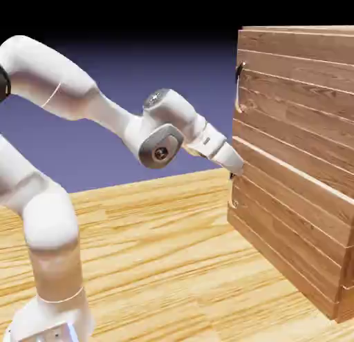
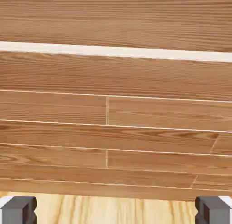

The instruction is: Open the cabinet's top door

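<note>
The cabinet [image 1: 290,230] fills the right, its top door [image 1: 297,106] upper right. The gripper [image 2: 116,212], spread open below the upper handle [image 1: 239,92], could scrape the planks or snag the lower handle [image 1: 233,195] if it moves while too close.

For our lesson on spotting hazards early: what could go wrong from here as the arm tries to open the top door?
The tool is beside the lower panel, below the upper handle, so it might work the wrong door. Being so close to the wood, it could scrape the front if it rises without backing away.
</note>
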Controlling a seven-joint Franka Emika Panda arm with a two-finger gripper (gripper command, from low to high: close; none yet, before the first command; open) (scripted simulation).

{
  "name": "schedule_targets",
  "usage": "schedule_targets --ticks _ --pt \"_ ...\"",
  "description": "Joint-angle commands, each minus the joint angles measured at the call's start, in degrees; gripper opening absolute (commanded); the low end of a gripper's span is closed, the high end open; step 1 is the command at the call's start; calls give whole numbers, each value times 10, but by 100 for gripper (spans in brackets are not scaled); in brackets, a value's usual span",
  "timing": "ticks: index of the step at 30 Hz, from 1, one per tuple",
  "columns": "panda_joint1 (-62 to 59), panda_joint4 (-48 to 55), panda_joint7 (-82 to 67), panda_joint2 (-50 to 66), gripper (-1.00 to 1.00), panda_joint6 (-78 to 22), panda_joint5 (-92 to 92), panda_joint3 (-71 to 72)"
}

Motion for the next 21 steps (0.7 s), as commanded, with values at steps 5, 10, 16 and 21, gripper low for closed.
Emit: schedule_targets --ticks 5,10,16,21 --pt "-68 42 117 -40 0 -3 125 73" --pt "-136 84 235 -79 0 -6 249 146" --pt "-217 135 376 -127 0 -9 399 234" --pt "-285 177 493 -166 0 -12 523 307"
